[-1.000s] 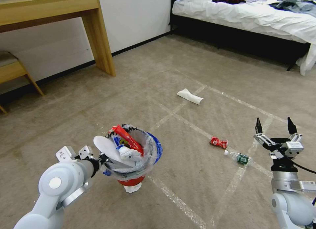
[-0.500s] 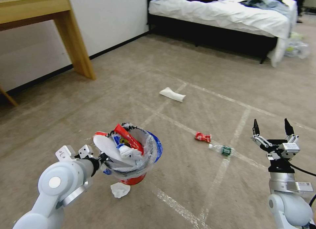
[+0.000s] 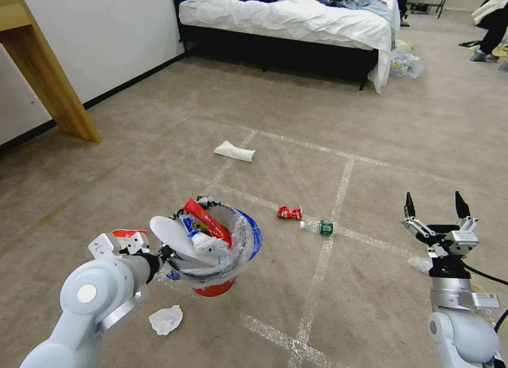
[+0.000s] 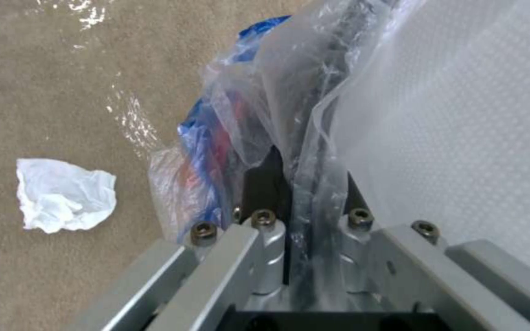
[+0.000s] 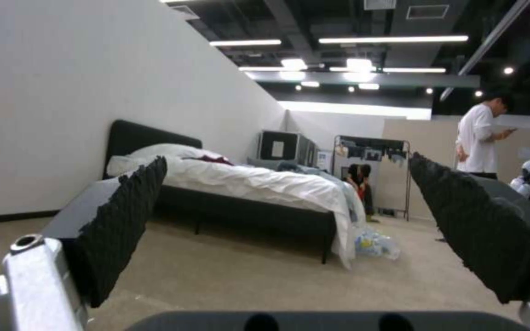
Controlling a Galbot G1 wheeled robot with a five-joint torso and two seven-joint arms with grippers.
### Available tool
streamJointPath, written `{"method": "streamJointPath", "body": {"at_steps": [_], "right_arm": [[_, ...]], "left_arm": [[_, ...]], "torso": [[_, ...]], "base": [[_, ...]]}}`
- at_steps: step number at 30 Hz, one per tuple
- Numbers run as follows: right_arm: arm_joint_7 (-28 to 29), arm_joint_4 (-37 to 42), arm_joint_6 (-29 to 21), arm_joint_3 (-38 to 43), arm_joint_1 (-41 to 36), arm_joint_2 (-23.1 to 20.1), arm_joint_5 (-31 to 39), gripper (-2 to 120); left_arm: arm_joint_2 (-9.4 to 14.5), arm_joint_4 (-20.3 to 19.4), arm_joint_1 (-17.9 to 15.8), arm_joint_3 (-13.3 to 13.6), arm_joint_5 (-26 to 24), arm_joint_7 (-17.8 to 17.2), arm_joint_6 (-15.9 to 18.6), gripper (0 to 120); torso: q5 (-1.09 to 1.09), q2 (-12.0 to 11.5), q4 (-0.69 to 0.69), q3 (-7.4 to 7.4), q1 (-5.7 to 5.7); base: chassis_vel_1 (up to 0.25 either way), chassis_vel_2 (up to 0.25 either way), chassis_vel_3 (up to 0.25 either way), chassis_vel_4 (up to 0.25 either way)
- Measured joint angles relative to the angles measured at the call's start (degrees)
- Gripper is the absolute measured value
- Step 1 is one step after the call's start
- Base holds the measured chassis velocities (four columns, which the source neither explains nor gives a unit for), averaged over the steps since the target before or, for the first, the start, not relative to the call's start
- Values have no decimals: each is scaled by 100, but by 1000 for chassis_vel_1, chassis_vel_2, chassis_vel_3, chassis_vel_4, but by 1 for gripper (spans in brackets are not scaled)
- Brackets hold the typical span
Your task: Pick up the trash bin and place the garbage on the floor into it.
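Your left gripper (image 3: 164, 251) is clenching the trash bin (image 3: 214, 251) rim, holding it above the floor (image 3: 370, 146); your right gripper (image 3: 435, 209) is hanging released, well apart.

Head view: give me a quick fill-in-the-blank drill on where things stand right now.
1. The left hand is shut on the rim of the ____, which is held off the floor.
2. The right hand has its fingers ____ and holds nothing.
3. The small clear bottle lies right beside a ____ snack wrapper.
4. The crumpled white paper lies on the ____.

Missing words: trash bin; open; red; floor
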Motion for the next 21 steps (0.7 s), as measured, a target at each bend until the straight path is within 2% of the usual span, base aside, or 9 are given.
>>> {"method": "streamJointPath", "body": {"at_steps": [5, 21], "right_arm": [[10, 35, 78, 6, -48, 33, -36, 100], [-74, 140, 87, 10, -128, 184, -52, 100]], "left_arm": [[-2, -54, 7, 14, 4, -5, 1, 4], [58, -234, 124, -41, -58, -28, -67, 4]], "torso": [[-1, 0, -4, 0, 0], [-1, 0, -4, 0, 0]], "base": [[0, 0, 0, 0], [0, 0, 0, 0]]}}
